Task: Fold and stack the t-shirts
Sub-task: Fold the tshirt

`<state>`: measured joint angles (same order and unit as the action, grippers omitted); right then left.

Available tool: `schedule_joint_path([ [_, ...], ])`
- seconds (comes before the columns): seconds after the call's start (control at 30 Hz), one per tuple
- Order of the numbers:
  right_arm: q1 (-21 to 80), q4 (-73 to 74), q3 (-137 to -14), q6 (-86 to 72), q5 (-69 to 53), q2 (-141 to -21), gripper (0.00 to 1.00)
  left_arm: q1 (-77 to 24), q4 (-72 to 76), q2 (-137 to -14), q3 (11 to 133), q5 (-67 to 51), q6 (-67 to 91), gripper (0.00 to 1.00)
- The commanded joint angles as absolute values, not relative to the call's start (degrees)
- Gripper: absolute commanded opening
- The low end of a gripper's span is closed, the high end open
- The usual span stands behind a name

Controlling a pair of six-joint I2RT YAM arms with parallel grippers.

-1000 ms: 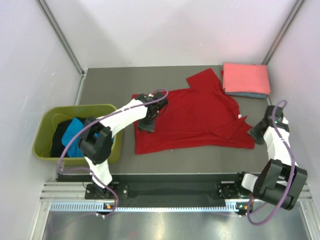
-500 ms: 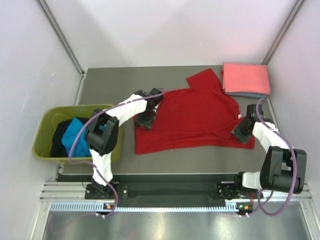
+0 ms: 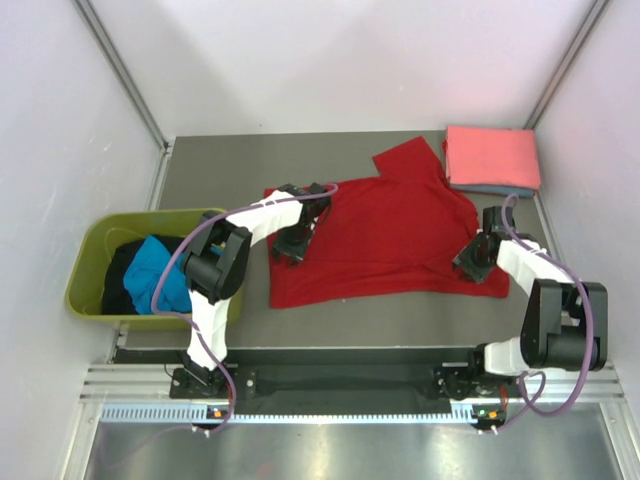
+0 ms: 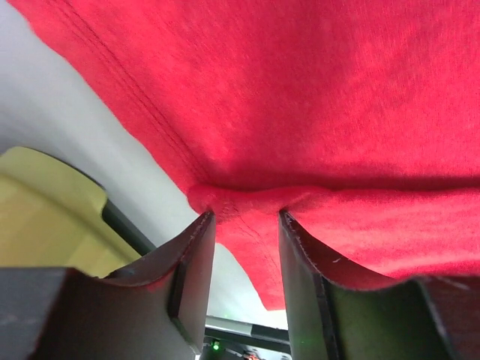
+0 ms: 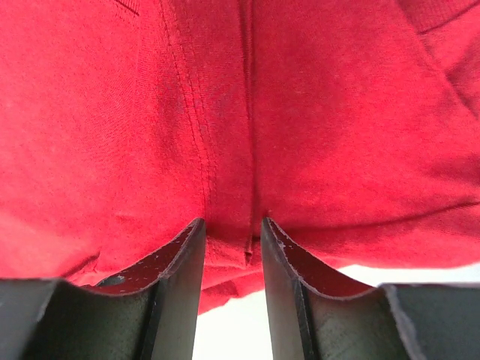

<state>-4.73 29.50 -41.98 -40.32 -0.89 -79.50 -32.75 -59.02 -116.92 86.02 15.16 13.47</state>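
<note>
The bright red t-shirt [image 3: 385, 235] lies spread flat mid-worktop [image 3: 220, 160], its sides between the still-open fingers of the left claw [image 3: 290, 250] and right claw [image 3: 470, 262], a folded salmon-pink t-shirt [image 3: 492, 155] tops a folded blue t-shirt [image 3: 495, 190] at the far-right corner, and a turquoise t-shirt [image 3: 160, 272] and a black t-shirt [image 3: 118, 275] lie crumpled in the olive tub [image 3: 150, 216].

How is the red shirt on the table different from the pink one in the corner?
The red t-shirt lies spread open mid-table; the salmon-pink t-shirt is folded into a neat rectangle. The left gripper and right gripper are closing on the red one's sides; no gripper touches the pink one. The pink one rests on a blue t-shirt; the red one lies on the table. Both are plain cloth.
</note>
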Motion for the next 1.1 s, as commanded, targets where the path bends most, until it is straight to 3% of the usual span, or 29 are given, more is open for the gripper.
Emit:
schedule_joint_path([
  [0.0,-3.3,27.0,-42.3,-41.3,-0.3,-80.7,0.36,-32.8,-60.0,-118.3,88.9,18.4,14.1,0.44],
  [0.33,-2.5,26.2,-42.6,-41.7,-0.3,-81.3,0.33,-32.8,-60.2,-120.2,89.2,20.7,15.6,0.41],
  [0.37,-2.5,26.3,-42.6,-41.7,1.0,-81.2,0.32,-32.8,-60.2,-120.5,89.1,20.7,15.6,0.37],
  [0.43,-2.4,25.8,-42.6,-41.7,1.2,-80.9,0.21,-32.7,-60.1,-120.5,88.9,20.7,15.9,0.26],
  [0.47,-2.4,25.5,-42.5,-41.7,1.2,-80.7,0.12,-32.7,-60.1,-120.4,88.9,20.7,16.0,0.11],
  [0.5,-2.3,24.7,-42.5,-41.7,1.2,-80.5,0.0,-32.8,-60.3,-120.3,89.0,20.7,16.3,0.04],
  [0.53,-2.3,24.3,-42.8,-41.7,1.0,-79.9,0.0,-32.8,-60.7,-120.0,89.2,20.8,17.1,0.0],
  [0.77,-0.4,19.3,-47.3,-38.5,0.3,-79.7,0.0,-33.1,-61.4,-118.4,89.5,20.7,23.2,0.0],
  [1.07,5.3,19.0,-56.3,-33.8,1.5,-88.3,0.0,-33.0,-63.9,-120.4,90.4,25.7,27.0,0.0],
])
